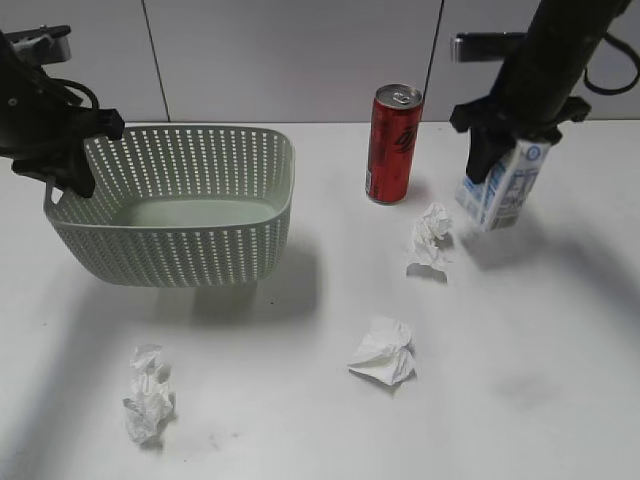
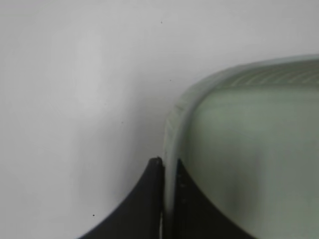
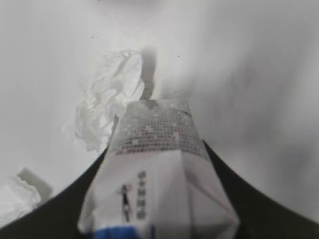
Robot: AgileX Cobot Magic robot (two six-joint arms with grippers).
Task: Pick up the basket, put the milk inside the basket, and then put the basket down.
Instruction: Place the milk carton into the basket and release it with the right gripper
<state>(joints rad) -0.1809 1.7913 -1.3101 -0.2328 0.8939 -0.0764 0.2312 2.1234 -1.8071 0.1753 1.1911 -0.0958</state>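
The sage-green perforated basket [image 1: 180, 205] hangs tilted above the table at the left. My left gripper [image 1: 62, 165] is shut on its left rim; in the left wrist view the two black fingers [image 2: 168, 169] pinch the basket wall [image 2: 249, 149]. The white-and-blue milk carton [image 1: 503, 186] hangs tilted in the air at the right, clear of the table. My right gripper [image 1: 505, 140] is shut on it. In the right wrist view the carton [image 3: 157, 169] fills the space between the fingers [image 3: 157, 149].
A tall red can [image 1: 393, 145] stands between basket and carton. Crumpled paper wads lie below the carton [image 1: 430, 235], front centre [image 1: 384, 352] and front left [image 1: 148, 392]. Two wads show in the right wrist view [image 3: 109, 99]. A pale wall runs behind the table.
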